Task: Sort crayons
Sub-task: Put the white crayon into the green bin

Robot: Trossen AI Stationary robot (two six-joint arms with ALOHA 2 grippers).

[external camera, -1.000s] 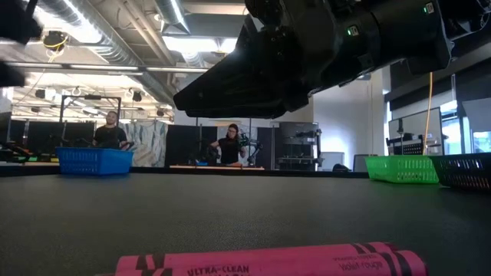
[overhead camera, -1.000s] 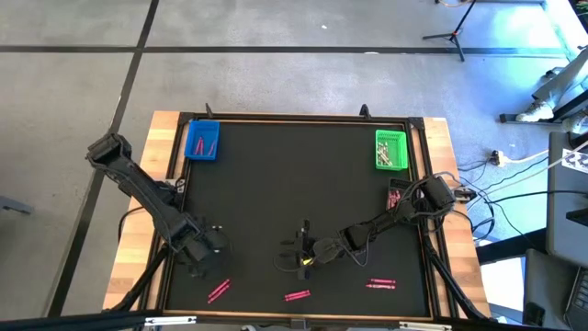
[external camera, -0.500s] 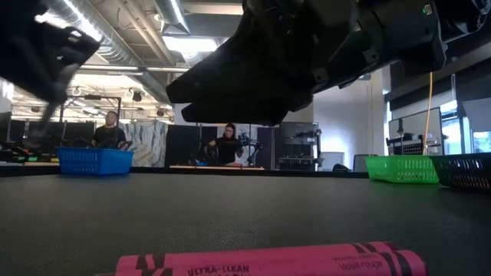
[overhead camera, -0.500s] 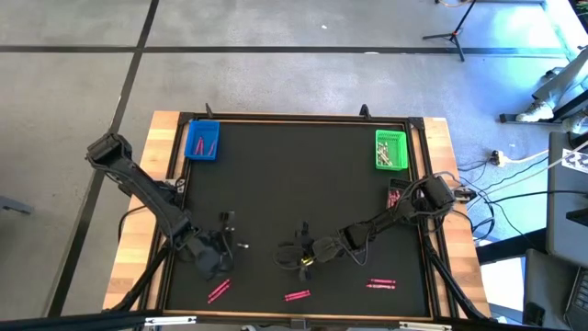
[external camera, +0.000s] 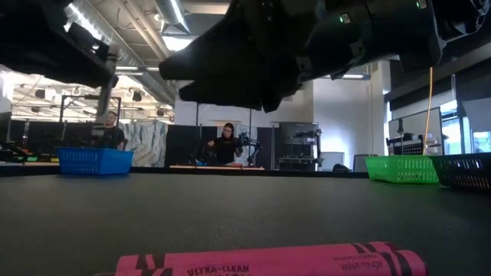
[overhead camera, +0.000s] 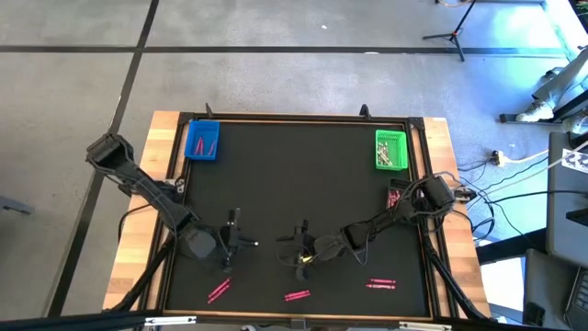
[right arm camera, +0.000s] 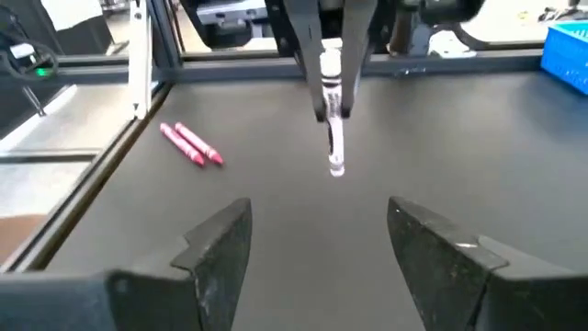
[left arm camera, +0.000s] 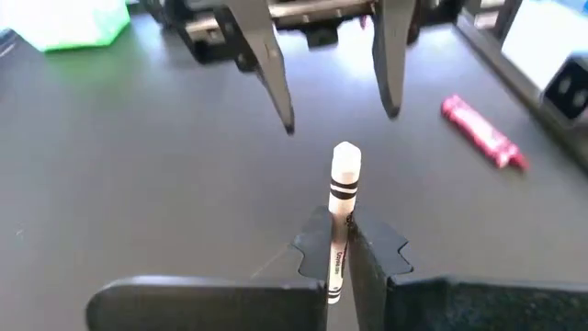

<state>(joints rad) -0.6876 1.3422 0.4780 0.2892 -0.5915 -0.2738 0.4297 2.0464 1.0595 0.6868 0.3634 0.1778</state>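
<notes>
— What are your fingers doing?
— Your left gripper (left arm camera: 338,253) pinches a white crayon (left arm camera: 341,198), lower centre-left of the high view. Your right gripper (right arm camera: 317,244) faces it, fingers spread, empty.
— The rest?
— Pink crayons (overhead camera: 297,296) along the mat's (overhead camera: 294,184) bottom edge.

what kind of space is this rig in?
Probably a robotics lab or workshop: exposed ceiling ducts, concrete floor with a tripod stand, and people at benches beyond the table.
</notes>
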